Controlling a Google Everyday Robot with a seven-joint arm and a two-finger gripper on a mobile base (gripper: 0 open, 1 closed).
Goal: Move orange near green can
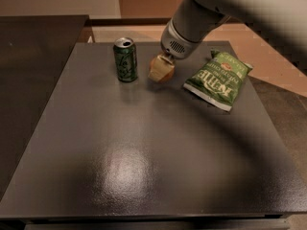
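The green can (pixel 125 60) stands upright at the far left of the dark table (pixel 144 157), with a silver top. My gripper (pixel 160 71) hangs from the pale arm just to the right of the can. Its cream fingers (pixel 155 72) are closed around the orange (pixel 168 73), which shows only partly behind them. The orange sits low at the table surface, a short gap from the can.
A flat green chip bag (pixel 218 79) with white lettering lies right of the gripper near the table's far right edge. The pale arm (pixel 230 8) reaches in from the top right. A second dark surface (pixel 33 47) lies to the left.
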